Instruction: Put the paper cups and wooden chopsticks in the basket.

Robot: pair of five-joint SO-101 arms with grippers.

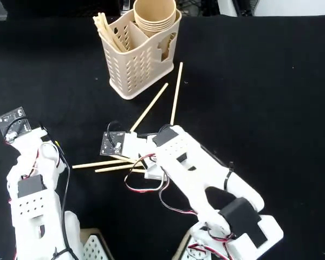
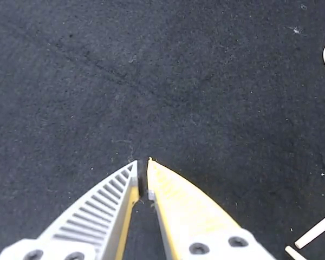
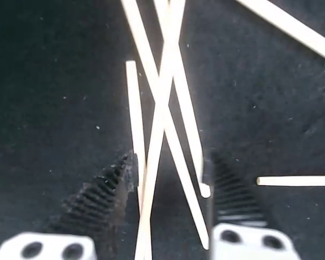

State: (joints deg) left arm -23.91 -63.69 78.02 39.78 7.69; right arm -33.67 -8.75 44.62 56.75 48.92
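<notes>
Wooden chopsticks [image 3: 162, 108] between parted right jaws, cups [image 1: 154, 17] in basket [image 1: 138, 66]

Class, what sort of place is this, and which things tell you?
Likely a robotics lab bench: the left arm and right arm with bare wiring, a black-clothed table, and a basket of paper cups with loose chopsticks.
</notes>
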